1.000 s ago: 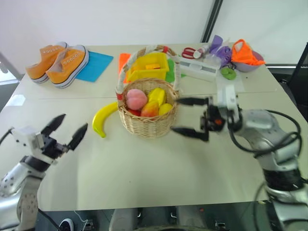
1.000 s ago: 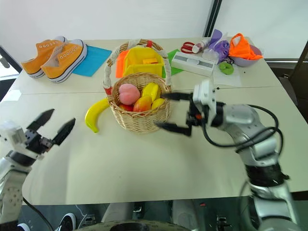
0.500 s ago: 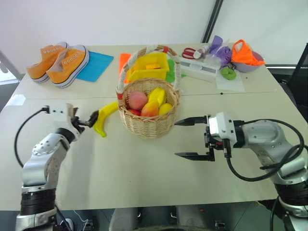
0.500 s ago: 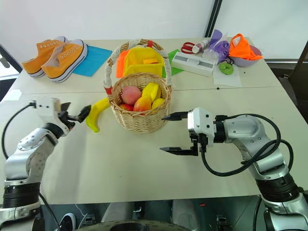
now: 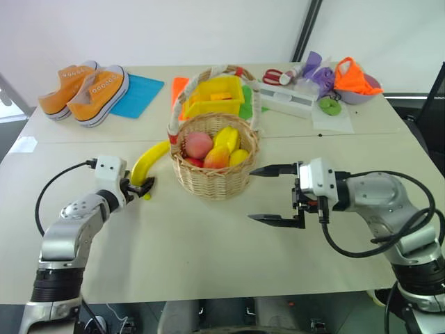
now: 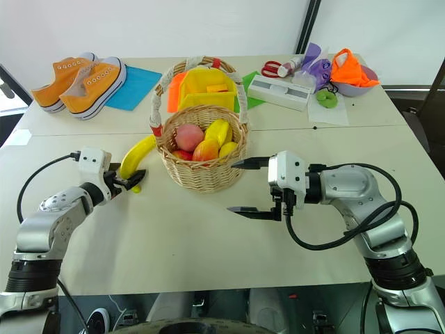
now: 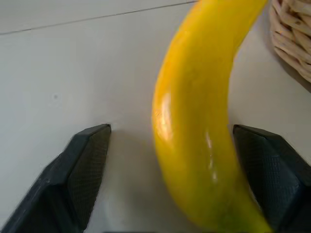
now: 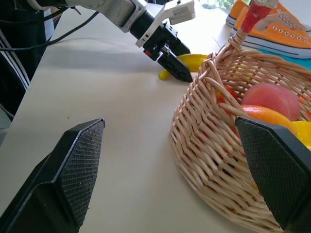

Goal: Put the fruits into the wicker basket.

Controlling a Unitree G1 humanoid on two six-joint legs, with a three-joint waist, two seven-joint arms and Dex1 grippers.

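Observation:
The long yellow banana lies on the table just left of the wicker basket. My left gripper straddles the banana's near end. In the left wrist view the banana sits between the fingers, close against one and with a gap to the other. The basket holds a pink peach, a yellow fruit and an orange-red fruit. My right gripper hovers wide open and empty, right of the basket, pointing at it.
Behind the basket stands a yellow plastic bin. Orange sneakers and a blue mat lie at the back left. A white box, scissors, a green piece and a bowl with orange cloth sit at the back right.
My left gripper came forward and down from the near left edge to the banana, and its fingers have narrowed around the banana's end. The right gripper stays wide open.

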